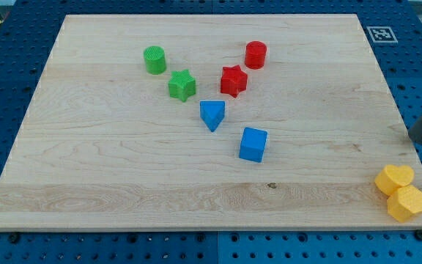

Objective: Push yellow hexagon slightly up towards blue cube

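Yellow hexagon point(407, 203) sits at the worktop's near right corner, touching the yellow heart point(394, 178). My tip point(414, 139) (no claw) is farther back; blue cube point(253, 144) lies far left.

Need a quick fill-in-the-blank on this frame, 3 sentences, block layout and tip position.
The yellow hexagon touches the yellow ____ at the board's bottom-right corner.
The blue cube lies toward the view's ____ of the yellow hexagon.
My tip sits ____ the yellow blocks, apart from them.

Missing words: heart; left; above
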